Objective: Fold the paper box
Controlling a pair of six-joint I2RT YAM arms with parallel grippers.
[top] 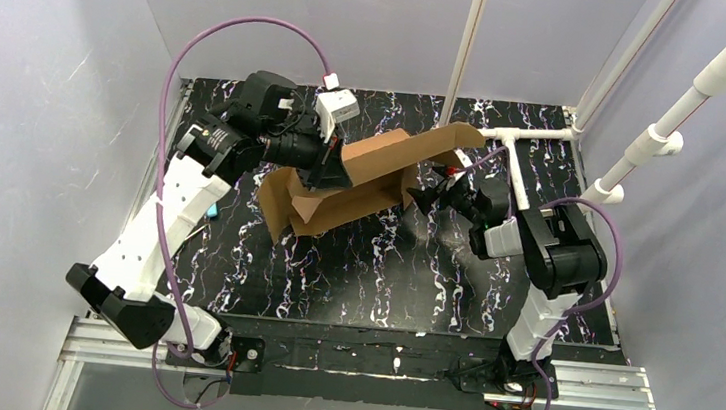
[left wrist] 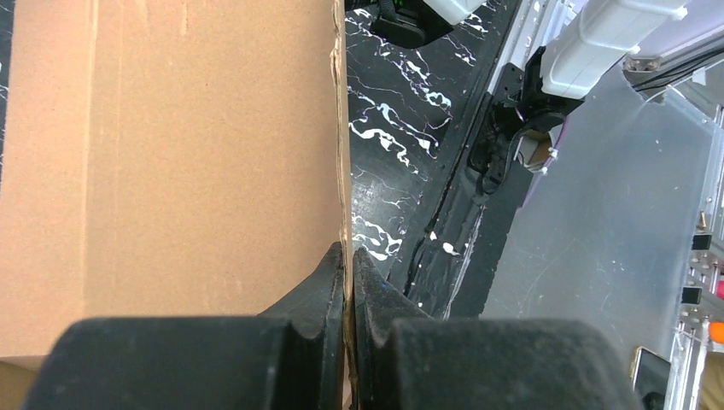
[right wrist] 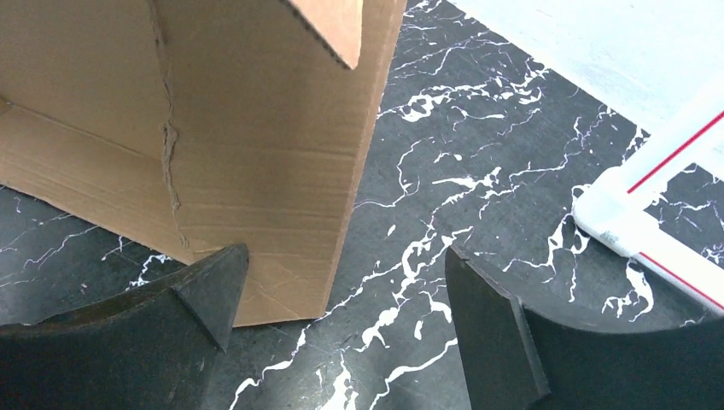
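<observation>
The paper box [top: 361, 180] is a brown cardboard sheet, partly folded, held up off the black marbled table in the back middle. My left gripper [top: 327, 169] is shut on the edge of one panel; in the left wrist view [left wrist: 350, 256] the jaws pinch the thin cardboard edge, with the flat panel [left wrist: 188, 154] on the left. My right gripper [top: 423, 193] is open beside the box's right end. In the right wrist view the gripper [right wrist: 341, 282] has nothing between its jaws, and the corner of a creased flap [right wrist: 256, 171] lies just past the left finger [right wrist: 213, 286].
A white pipe frame [top: 519, 155] stands at the back right, close to the right gripper, and shows in the right wrist view [right wrist: 649, 213]. A small teal object [top: 212, 212] lies by the left arm. Grey walls enclose the table.
</observation>
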